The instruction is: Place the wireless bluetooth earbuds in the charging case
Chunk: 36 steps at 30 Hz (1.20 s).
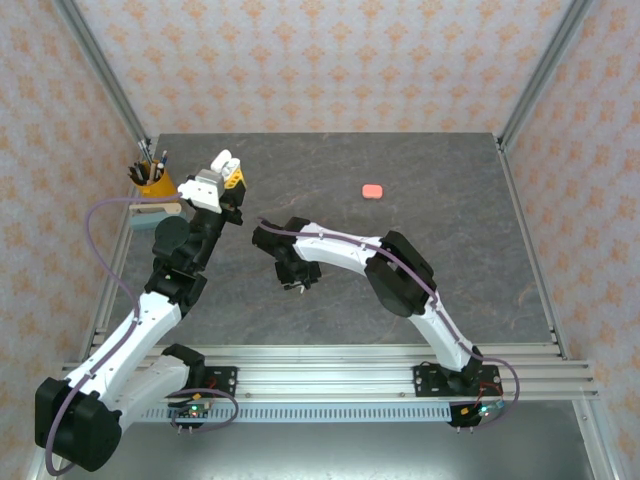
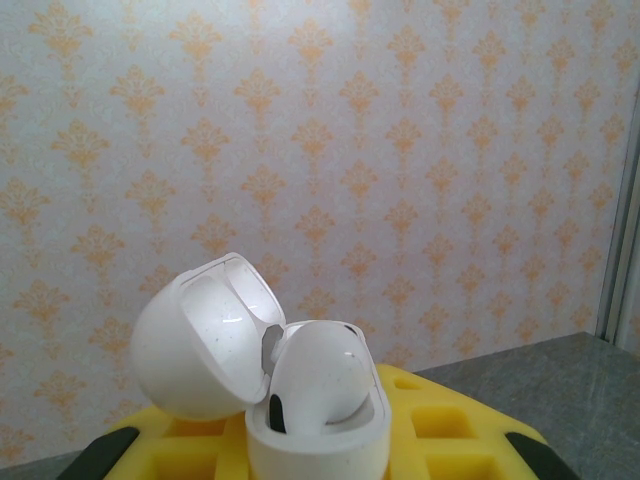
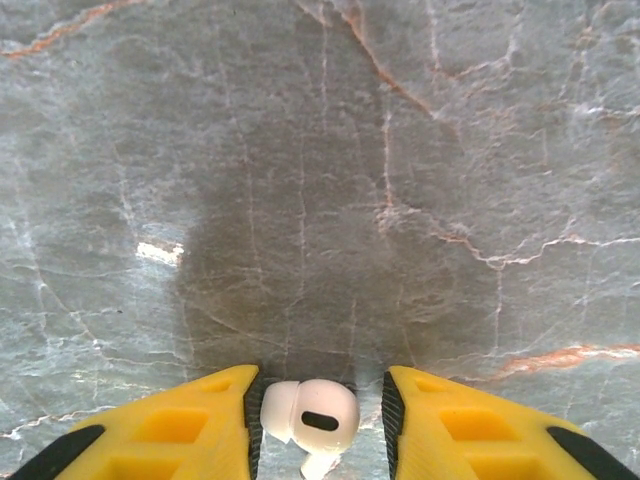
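Right wrist view: right gripper (image 3: 320, 385) half-open around white earbud (image 3: 312, 412), not yet gripped.
Left gripper (image 1: 215, 188): clamps open charging case (image 2: 205, 345).
Pending: insertion; white earbud well apart from charging case.

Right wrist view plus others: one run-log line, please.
left fingers: shut on open white case; right fingers: open, straddling white earbud on table; pink case: lying apart

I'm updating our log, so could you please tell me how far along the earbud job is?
Done: the white case is open in the left gripper, one earbud apparently seated. In hand: the right gripper brackets a second earbud on the table, not yet clamped. Left: lift and insert it. The pink case waits on the table.
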Motion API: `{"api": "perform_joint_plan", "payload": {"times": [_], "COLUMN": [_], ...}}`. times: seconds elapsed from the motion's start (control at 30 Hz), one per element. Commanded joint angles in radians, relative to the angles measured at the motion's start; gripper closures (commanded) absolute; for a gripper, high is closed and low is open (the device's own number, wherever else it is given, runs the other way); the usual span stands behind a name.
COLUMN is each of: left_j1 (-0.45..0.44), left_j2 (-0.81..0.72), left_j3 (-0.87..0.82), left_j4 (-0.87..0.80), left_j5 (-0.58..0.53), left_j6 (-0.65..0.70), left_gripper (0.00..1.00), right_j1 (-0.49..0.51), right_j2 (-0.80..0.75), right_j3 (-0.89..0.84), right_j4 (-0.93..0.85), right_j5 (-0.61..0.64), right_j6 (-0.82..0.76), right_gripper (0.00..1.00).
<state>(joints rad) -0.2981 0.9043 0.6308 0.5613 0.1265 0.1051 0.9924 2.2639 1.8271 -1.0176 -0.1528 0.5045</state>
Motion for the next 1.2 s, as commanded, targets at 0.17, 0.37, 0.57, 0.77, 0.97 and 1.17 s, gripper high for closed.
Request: {"api": "perform_joint_plan", "payload": {"times": [0.17, 0.37, 0.57, 0.77, 0.97, 1.17], "left_j1": [0.011, 0.011, 0.011, 0.011, 0.011, 0.011], "left_j2": [0.004, 0.005, 0.007, 0.007, 0.011, 0.012], "left_j3": [0.007, 0.012, 0.015, 0.017, 0.019, 0.019], "left_j4": [0.042, 0.042, 0.039, 0.04, 0.04, 0.047], "left_j5": [0.015, 0.016, 0.019, 0.018, 0.019, 0.021], "left_j6": [-0.007, -0.008, -0.01, -0.01, -0.008, -0.01], "left_gripper": [1.0, 1.0, 1.0, 1.0, 1.0, 1.0], "right_j1": [0.005, 0.006, 0.005, 0.005, 0.006, 0.006], "right_j2": [-0.001, -0.008, -0.018, -0.021, -0.035, -0.034], "right_j3": [-0.026, -0.036, -0.046, -0.056, -0.069, -0.075], "right_j4": [-0.065, -0.058, -0.056, -0.064, -0.065, -0.072], "right_j5": [0.046, 0.043, 0.055, 0.06, 0.058, 0.044], "right_j6": [0.011, 0.013, 0.013, 0.014, 0.022, 0.038], "right_gripper": [0.67, 0.72, 0.7, 0.64, 0.63, 0.63]}}
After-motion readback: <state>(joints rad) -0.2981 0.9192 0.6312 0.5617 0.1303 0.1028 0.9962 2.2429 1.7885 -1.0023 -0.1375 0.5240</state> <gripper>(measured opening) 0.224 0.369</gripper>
